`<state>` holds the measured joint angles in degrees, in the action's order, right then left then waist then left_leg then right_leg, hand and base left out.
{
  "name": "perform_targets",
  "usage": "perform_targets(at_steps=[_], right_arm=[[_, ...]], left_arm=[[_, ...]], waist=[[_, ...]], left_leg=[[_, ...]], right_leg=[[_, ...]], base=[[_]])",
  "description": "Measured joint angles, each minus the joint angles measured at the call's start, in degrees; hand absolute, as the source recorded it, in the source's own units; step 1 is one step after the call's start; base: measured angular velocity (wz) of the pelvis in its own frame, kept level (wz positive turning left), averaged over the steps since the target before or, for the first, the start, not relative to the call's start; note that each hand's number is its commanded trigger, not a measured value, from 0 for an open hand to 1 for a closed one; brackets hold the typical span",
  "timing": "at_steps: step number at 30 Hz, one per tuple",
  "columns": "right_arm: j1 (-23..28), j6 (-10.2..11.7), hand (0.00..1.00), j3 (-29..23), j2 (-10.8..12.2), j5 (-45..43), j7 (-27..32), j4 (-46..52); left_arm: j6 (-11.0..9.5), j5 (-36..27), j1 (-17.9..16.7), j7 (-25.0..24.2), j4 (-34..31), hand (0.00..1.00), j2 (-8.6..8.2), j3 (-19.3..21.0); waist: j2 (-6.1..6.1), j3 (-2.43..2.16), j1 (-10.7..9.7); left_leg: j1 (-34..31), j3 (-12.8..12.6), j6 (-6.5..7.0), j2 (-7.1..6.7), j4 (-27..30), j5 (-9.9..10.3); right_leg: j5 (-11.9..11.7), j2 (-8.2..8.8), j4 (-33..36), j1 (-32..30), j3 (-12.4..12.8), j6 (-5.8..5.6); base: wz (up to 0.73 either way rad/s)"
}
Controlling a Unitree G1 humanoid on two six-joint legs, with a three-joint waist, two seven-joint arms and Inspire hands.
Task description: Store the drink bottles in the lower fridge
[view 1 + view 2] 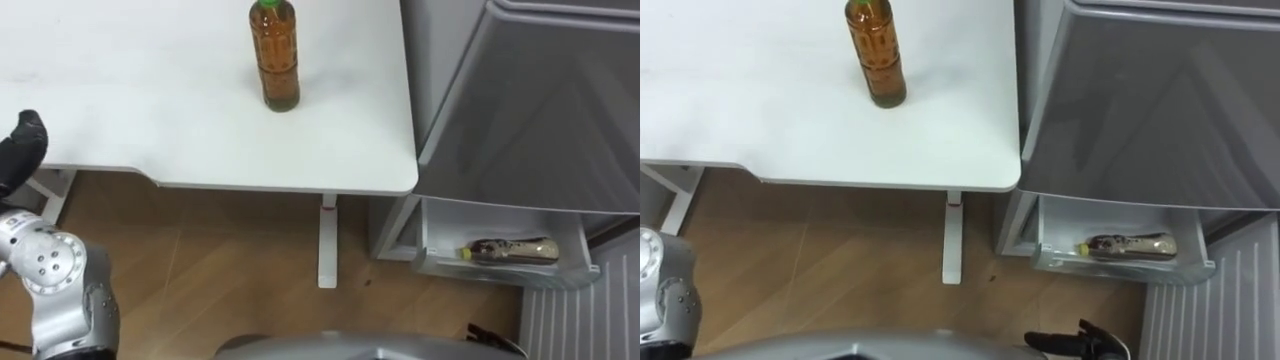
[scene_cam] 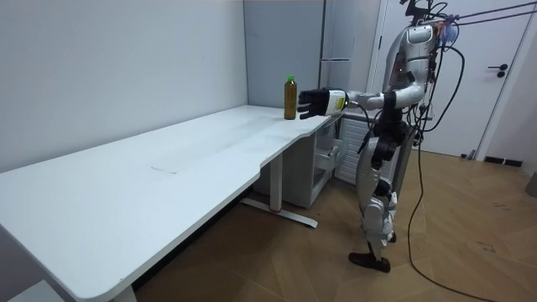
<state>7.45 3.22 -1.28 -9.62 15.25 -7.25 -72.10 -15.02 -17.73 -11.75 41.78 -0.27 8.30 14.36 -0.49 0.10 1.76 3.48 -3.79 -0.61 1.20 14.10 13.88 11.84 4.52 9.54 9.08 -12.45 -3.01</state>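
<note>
left hand (half cut off) left of the bottle.

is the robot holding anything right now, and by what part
Nothing in the left hand, open and apart from the bottle standing on the table; the right hand is open and empty too.

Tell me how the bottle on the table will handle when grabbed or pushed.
The bottle stands tall and narrow on the table, so a high push would likely tip it. It looks nearly full, so probably heavy. Its round body might roll once down.
</note>
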Motion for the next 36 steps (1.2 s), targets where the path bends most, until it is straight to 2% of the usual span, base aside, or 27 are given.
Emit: perform_targets(at_steps=[4, 7, 11, 17, 21, 26, 31, 36], right_arm=[[0.4, 0.0, 0.00, 0.0, 0.0, -0.1, -0.6, 0.8], [0.4, 0.5, 0.00, -0.1, 0.0, -0.2, -1.1, 0.8], [0.4, 0.8, 0.00, -0.1, 0.0, -0.3, -1.4, 0.8], [-0.5, 0.9, 0.00, -0.1, 0.3, -0.1, -2.5, 0.3], [-0.6, 0.8, 0.00, -0.1, 0.5, -0.2, -3.0, 0.2], [-0.6, 0.5, 0.00, -2.7, 1.1, -1.8, -3.7, 0.5], [-0.7, 0.5, 0.00, -3.0, 1.1, -1.8, -3.5, 0.9], [-0.6, 0.5, 0.00, -3.5, 1.1, -1.8, -3.4, 1.0]], left_arm=[[0.0, 0.1, 0.2, -2.4, -3.8, 0.00, -0.01, -3.1], [0.0, 1.5, 0.4, -3.9, -6.7, 0.00, 0.01, -3.5], [0.0, 4.4, 1.8, -6.7, -6.9, 0.00, 0.00, -3.9], [0.6, 4.6, 2.2, -12.3, -6.9, 0.00, -0.04, -5.6], [2.6, 4.7, 2.2, -16.4, -6.8, 0.00, -0.06, -7.9], [4.7, 4.8, 2.3, -21.7, -6.1, 0.00, -0.05, -8.3], [6.4, 3.9, 4.5, -25.6, -1.7, 0.00, -0.05, -9.3], [6.5, 1.5, 6.0, -27.7, -0.7, 0.00, -0.04, -10.0]], waist=[[0.17, -0.05, -0.4], [0.17, -0.04, -1.4], [-0.06, 0.15, -2.2], [-0.60, 0.43, -3.4], [-0.90, 0.39, -3.7], [-0.90, 0.33, -5.4], [-0.45, 0.48, -6.4], [-0.01, 0.41, -6.7]], left_leg=[[0.3, 0.1, -0.02, 0.01, -0.2, 0.0], [0.4, 0.1, -0.04, 0.00, 0.2, 0.0], [0.4, 0.0, -0.04, -0.02, 0.3, -0.1], [1.1, -0.4, -0.05, -0.01, -0.9, -0.1], [1.3, -0.8, -0.04, 0.03, -1.3, -0.1], [1.4, -0.8, -0.08, 0.04, -1.0, -0.1], [2.0, -0.9, -0.08, 0.01, -0.9, -0.1], [2.1, -1.1, -0.08, 0.02, -0.9, -0.1]], right_leg=[[0.0, 0.00, 0.0, 0.0, -0.1, 0.00], [0.0, 0.00, 0.0, 0.1, -0.1, 0.00], [0.0, 0.00, -0.1, 0.2, 0.5, 0.00], [0.0, -0.14, -0.1, 0.1, 1.5, 0.00], [0.0, -0.20, -0.1, -0.1, 2.1, 0.01], [0.0, -0.22, -0.2, 0.0, 2.1, 0.01], [0.0, -0.25, -0.8, 0.5, 2.3, 0.04], [0.0, -0.26, -0.8, 0.5, 2.5, 0.06]], base=[[0.01], [0.00], [-0.02], [-0.09], [-0.07], [0.00], [-0.01], [0.00]])
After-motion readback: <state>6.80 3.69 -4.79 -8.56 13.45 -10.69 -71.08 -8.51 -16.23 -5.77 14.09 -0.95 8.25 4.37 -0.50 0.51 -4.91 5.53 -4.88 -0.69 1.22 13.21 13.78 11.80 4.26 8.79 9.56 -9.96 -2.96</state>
